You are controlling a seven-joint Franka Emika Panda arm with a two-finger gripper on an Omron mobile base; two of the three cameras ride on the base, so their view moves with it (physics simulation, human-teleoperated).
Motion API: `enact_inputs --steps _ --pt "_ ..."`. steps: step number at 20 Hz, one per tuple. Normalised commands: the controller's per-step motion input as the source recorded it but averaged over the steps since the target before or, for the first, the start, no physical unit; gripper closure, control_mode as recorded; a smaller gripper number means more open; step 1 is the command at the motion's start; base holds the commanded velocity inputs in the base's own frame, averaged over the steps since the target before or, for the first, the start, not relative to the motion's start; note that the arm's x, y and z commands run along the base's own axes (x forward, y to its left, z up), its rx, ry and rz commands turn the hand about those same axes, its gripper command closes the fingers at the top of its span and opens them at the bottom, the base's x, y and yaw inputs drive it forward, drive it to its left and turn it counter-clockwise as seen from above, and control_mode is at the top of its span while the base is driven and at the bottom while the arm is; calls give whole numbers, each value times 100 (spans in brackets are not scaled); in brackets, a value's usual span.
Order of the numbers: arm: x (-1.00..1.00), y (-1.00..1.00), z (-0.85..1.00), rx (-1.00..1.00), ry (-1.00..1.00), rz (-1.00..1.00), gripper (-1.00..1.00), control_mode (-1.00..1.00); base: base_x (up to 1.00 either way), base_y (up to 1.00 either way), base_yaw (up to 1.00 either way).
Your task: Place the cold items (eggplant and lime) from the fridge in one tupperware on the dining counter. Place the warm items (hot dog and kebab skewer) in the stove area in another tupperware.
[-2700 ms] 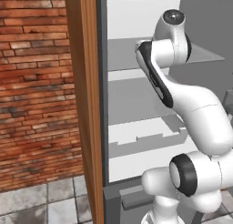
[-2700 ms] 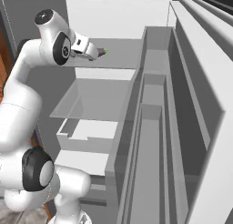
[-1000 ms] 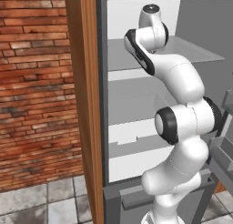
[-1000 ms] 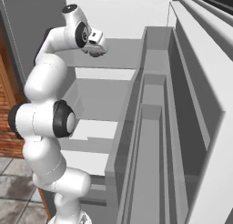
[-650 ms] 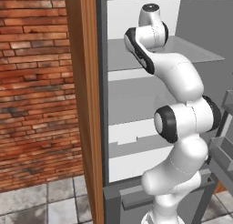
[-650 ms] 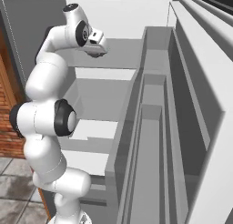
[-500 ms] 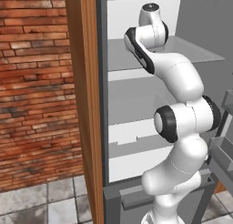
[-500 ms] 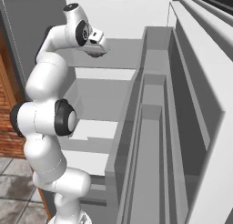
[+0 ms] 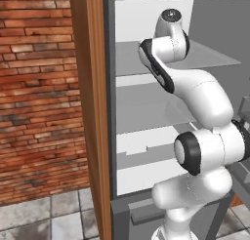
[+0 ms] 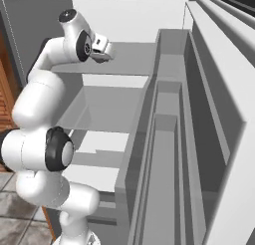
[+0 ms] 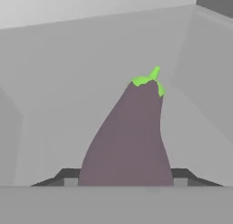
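In the hand view a purple eggplant (image 11: 129, 136) with a green stem cap stands between the two dark fingertips of my gripper (image 11: 125, 180), which is shut on its thick end. The stem end points away toward the fridge's grey back wall. From the right base view my gripper (image 10: 107, 51) reaches into the open fridge just above the top shelf (image 10: 132, 64). The lime, hot dog, kebab skewer and tupperware are out of view.
The open fridge door (image 10: 172, 119) with its stacked bins stands close on the right. Lower glass shelves (image 9: 146, 112) and a drawer lie under the arm. A wooden cabinet panel (image 9: 90, 112) and a brick wall (image 9: 34, 88) bound the left side.
The jaws have closed from wide open onto the eggplant. The arm has drawn back over the top shelf in the last second.
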Motion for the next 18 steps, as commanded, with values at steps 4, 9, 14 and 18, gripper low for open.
enact_inputs --steps 4,9,14,18 --pt "-81 0 -6 0 -28 6 100 -100 0 0 0" --pt "-100 -6 14 0 -24 4 100 -100 0 0 0" --pt "-95 0 30 0 -2 8 100 -100 0 0 0" --pt "-84 2 22 0 0 3 100 -100 0 0 0"
